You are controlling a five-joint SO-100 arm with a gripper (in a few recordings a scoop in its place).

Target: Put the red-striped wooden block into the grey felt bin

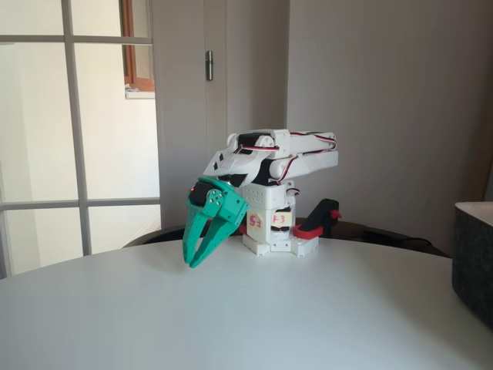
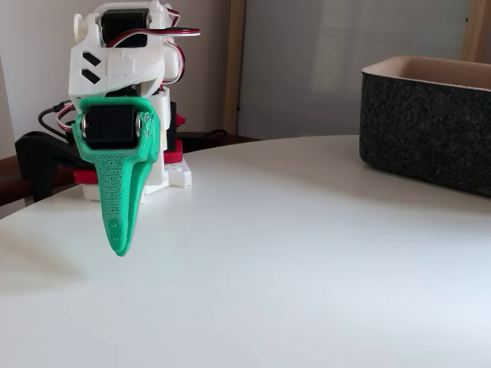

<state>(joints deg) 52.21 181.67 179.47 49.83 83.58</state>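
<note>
1. The white arm (image 1: 269, 162) is seen folded back over its base at the far side of the white round table (image 1: 231, 324), with the green gripper (image 1: 197, 260) hung nose-down, its tips just above the tabletop.

2. In the fixed view that faces the arm, the two green fingers (image 1: 219, 233) are seen with a narrow gap along most of their length and tips that almost meet; nothing is held between them. In the other fixed view the gripper (image 2: 118, 247) is seen edge-on, so the gap cannot be judged there.

3. The grey felt bin (image 2: 430, 123) stands at the right of the table, well apart from the gripper; its pale rim is seen above dark upright walls. A part of its wall (image 1: 474, 254) is also caught at the right edge of the view facing the arm.

4. The red-striped wooden block cannot be placed on the visible table surface or in the gripper. The inside of the bin is hidden, so it cannot be told whether the block lies there.

5. The arm is judged to be at rest, with no grasp in hand.

6. If the block is yet to be fetched, the fingers should be spread wide before descent and closed across the block's narrow sides, near its middle.

7. The block should be lifted well above the bin's rim before the swing right, and let go only once it is over the opening, since soft felt walls may give if struck.
</note>
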